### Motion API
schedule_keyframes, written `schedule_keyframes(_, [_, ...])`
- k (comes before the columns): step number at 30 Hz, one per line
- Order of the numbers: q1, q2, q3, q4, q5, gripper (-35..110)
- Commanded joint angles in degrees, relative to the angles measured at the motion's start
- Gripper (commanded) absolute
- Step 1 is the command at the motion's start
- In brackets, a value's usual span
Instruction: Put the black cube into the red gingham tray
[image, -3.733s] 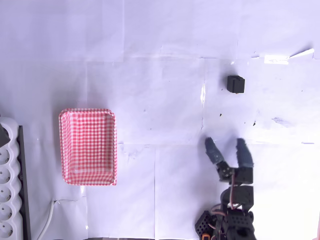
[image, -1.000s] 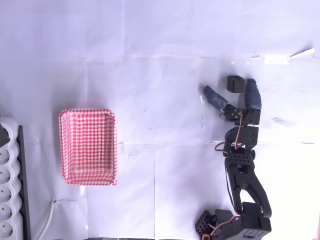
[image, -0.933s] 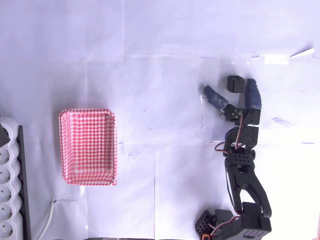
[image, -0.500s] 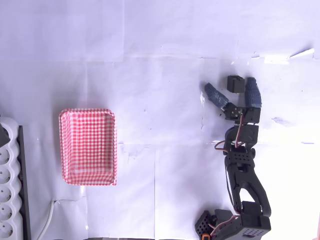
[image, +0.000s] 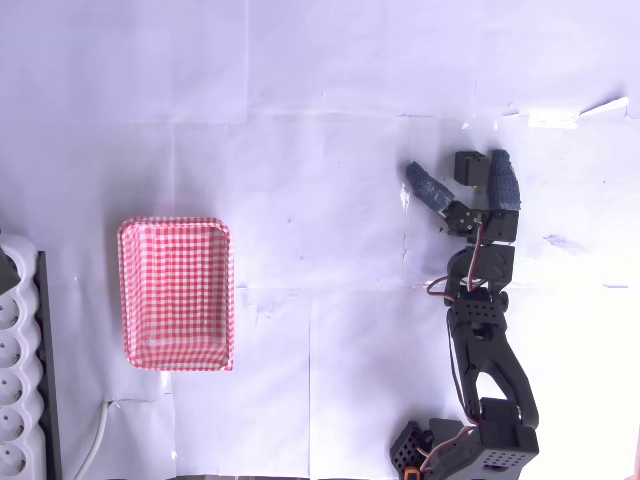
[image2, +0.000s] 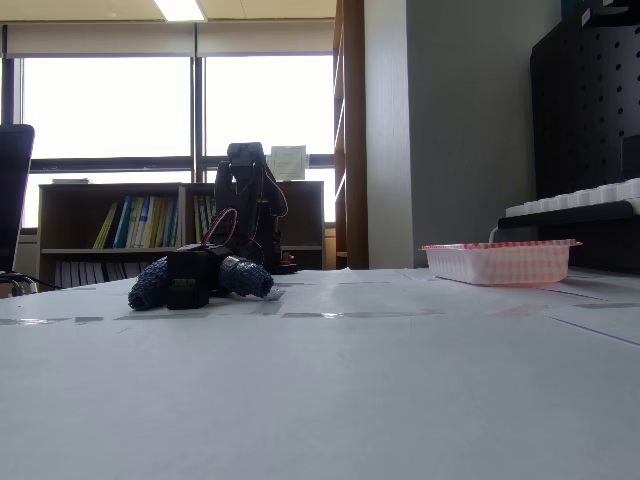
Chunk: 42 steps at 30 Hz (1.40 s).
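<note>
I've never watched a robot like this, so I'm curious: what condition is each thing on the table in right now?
black cube: on the table, between the gripper's fingers, not lifted.
gripper: open, low at the table, one finger beside the cube, the other apart from it.
red gingham tray: upright on the table, nothing in it, far from the cube.
power strip: at the table's edge, black plug at the top socket, other visible sockets unused.

Power strip (image: 18, 360) left of the red gingham tray (image: 177, 293): cut off by the overhead view's left and bottom edges. Arm base below the tool (image: 462, 178): cropped at bottom edge. Contact between tool fingers and black cube (image: 471, 167): cannot tell. Fixed view: black cube (image2: 187, 280) too dark against the tool (image2: 196, 280) to separate.
</note>
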<state>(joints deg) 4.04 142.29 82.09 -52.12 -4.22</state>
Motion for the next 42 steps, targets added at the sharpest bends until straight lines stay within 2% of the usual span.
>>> schedule_keyframes(1, [-1.9, 0.5, 2.7, -1.3, -0.4, 47])
schedule_keyframes(20, [-2.5, -1.1, -2.1, -4.8, 1.1, 12])
schedule_keyframes(25, [-2.9, -1.8, -2.2, -1.9, 3.7, 0])
schedule_keyframes(31, [-2.9, -6.4, -4.7, 4.7, 6.1, 0])
schedule_keyframes(33, [-3.0, -11.4, -6.5, 10.5, 4.5, 0])
schedule_keyframes(35, [-3.1, -18.5, -6.7, 23.1, 2.8, 0])
schedule_keyframes(37, [-3.2, -26.3, -4.8, 39.6, 1.4, 0])
schedule_keyframes(40, [-3.3, -34.8, 4.9, 73.9, 2.3, 0])
schedule_keyframes(42, [-3.6, -38.1, 10.2, 90.6, 3.8, 0])
